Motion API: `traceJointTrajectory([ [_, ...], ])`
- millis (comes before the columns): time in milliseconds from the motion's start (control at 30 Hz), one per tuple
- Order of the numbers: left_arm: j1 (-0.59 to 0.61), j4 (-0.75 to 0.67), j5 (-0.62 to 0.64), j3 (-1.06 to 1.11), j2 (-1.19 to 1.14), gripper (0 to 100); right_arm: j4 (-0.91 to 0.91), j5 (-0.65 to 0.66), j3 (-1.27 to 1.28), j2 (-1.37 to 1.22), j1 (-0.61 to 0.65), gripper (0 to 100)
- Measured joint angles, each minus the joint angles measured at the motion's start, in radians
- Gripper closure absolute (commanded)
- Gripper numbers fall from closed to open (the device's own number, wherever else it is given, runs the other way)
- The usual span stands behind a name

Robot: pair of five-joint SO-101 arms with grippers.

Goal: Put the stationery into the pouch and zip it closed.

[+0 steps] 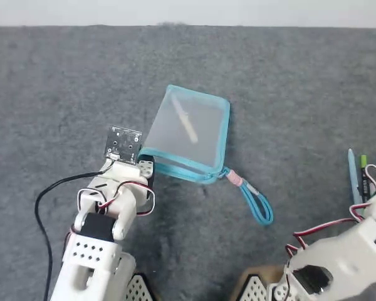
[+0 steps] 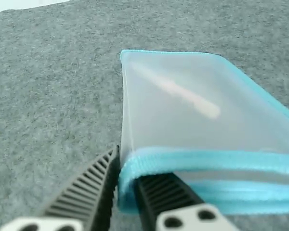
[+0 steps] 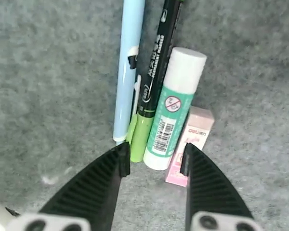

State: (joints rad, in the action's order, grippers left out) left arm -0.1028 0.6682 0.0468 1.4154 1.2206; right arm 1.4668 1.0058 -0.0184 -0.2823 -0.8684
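The stationery (image 3: 151,96), namely pen (image 3: 127,72), marker (image 3: 157,62), glue stick (image 3: 172,110) and eraser (image 3: 190,144), lies side by side near the table's (image 1: 62,75) right edge. The long axes are parallel and run straight away from the right gripper (image 3: 154,161). Its fingers stand apart, holding nothing, with the near ends of marker and glue stick between them, so this arm looks the nearer. The pouch (image 1: 188,135) lies well apart, mid-table, a pale stick (image 1: 188,125) inside, the left gripper (image 2: 127,173) pinched on its zipper-edge corner.
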Motion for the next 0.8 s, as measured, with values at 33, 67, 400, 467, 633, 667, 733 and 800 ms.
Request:
traceJointTrajectory([
  [33, 0.000, 0.000, 0.000, 0.000, 0.000, 99, 0.008, 0.005, 0.000, 0.000, 0.002, 81.9],
  [67, 0.000, 0.000, 0.000, 0.000, 0.000, 99, 0.014, 0.006, 0.000, 0.000, 0.014, 81.9],
  [400, 0.000, 0.000, 0.000, 0.000, 0.000, 99, 0.003, -0.063, 0.020, 0.000, 0.192, 81.9],
  [467, 0.000, 0.000, 0.000, 0.000, 0.000, 99, -0.005, -0.075, 0.025, 0.000, 0.210, 81.9],
  [633, 0.000, 0.000, 0.000, 0.000, 0.000, 99, -0.087, -0.080, 0.114, 0.000, 0.210, 81.9],
  [667, 0.000, 0.000, 0.000, 0.000, 0.000, 99, -0.112, -0.080, 0.140, 0.000, 0.210, 81.9],
  [733, 0.000, 0.000, 0.000, 0.000, 0.000, 99, -0.152, -0.080, 0.167, 0.000, 0.210, 81.9],
  [800, 0.000, 0.000, 0.000, 0.000, 0.000, 99, -0.178, -0.081, 0.167, 0.000, 0.207, 81.9],
])
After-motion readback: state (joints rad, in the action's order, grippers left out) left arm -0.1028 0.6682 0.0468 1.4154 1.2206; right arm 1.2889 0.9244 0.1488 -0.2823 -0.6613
